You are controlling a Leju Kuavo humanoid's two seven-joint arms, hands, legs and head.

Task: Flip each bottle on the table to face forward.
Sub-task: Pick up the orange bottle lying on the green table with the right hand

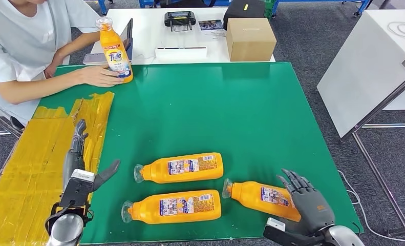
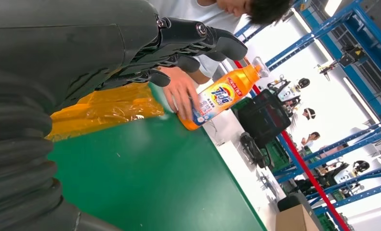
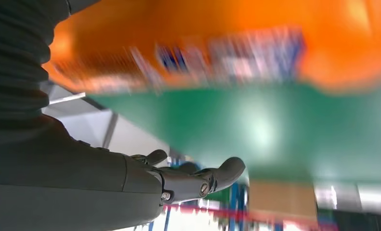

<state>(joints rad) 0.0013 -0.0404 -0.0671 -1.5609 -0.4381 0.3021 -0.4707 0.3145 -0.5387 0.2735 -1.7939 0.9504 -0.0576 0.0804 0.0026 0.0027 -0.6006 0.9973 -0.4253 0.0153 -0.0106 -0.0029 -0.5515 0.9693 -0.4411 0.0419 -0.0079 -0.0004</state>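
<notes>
Three orange detergent bottles lie on their sides near the green table's front edge: one (image 1: 182, 167) in the middle, one (image 1: 175, 206) in front of it, one (image 1: 264, 198) to the right. A fourth bottle (image 1: 115, 50) stands upright at the far left, with a person's hand (image 1: 99, 76) at its base; the left wrist view shows this bottle (image 2: 222, 96) too. My right hand (image 1: 307, 201) is open, fingers spread, just right of the right-hand bottle (image 3: 217, 43), which looms blurred and close. My left hand (image 1: 82, 164) is open over the yellow tape, left of the lying bottles.
A yellow taped patch (image 1: 41, 154) covers the table's left side. Behind the green table (image 1: 241, 102) stands a white table with a cardboard box (image 1: 250, 38), a black device (image 1: 179, 19) and a white box. A white table (image 1: 374, 61) stands at the right.
</notes>
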